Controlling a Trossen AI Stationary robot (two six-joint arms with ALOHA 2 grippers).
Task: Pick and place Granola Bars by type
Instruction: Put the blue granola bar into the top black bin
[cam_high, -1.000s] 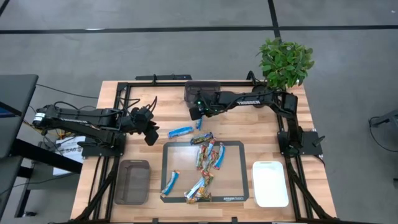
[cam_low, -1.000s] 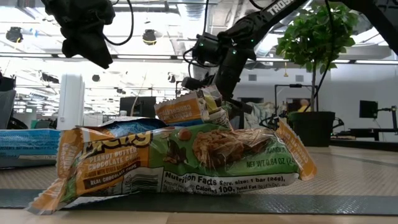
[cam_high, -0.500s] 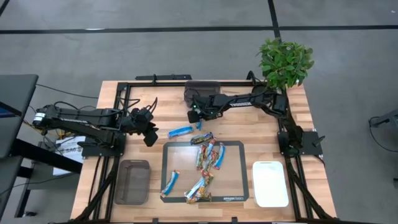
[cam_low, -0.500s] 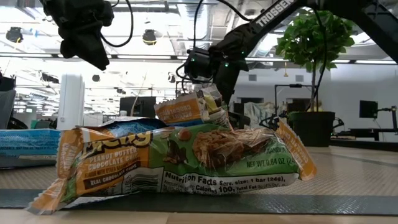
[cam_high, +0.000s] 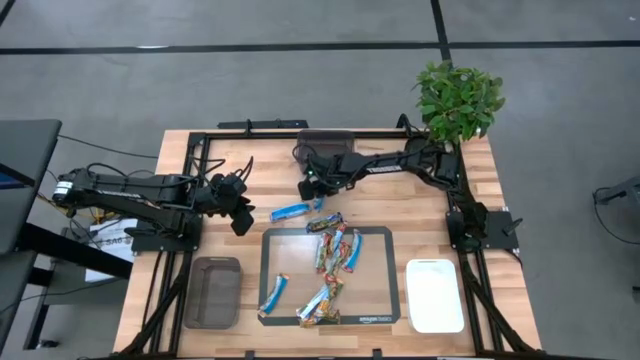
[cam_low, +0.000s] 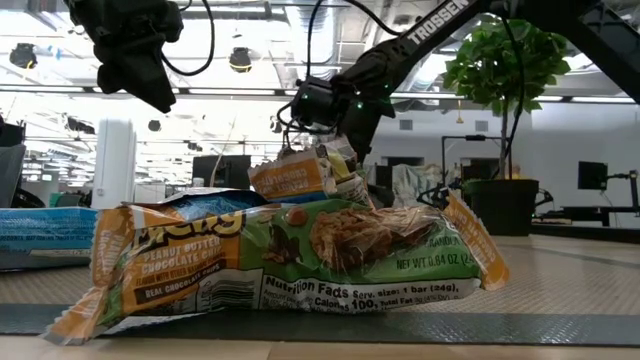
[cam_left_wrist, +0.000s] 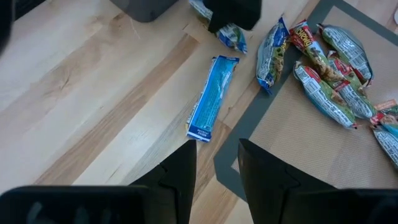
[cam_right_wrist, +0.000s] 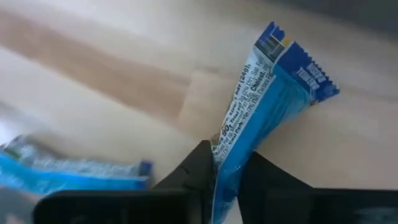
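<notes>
Several granola bars in green, orange and blue wrappers lie piled on a dark mat. One blue bar lies flat on the wood just beyond the mat's far left corner. My right gripper hovers at that bar's far end, shut on a second blue bar. My left gripper hangs open to the left of the loose blue bar, touching nothing. My right gripper pinches one end of the blue bar between its two fingers. The fingers lie along the bar and slant down from the table's far right. The bar's crimped free end sticks out past the fingertips above the wood. Whether it touches the table I cannot tell.
A dark tray stands at the far edge behind the right gripper, another dark tray near left of the mat, and a white tray near right. A potted plant fills the far right corner.
My right gripper has come down a little toward the table, just beyond the far end of the loose blue bar.
</notes>
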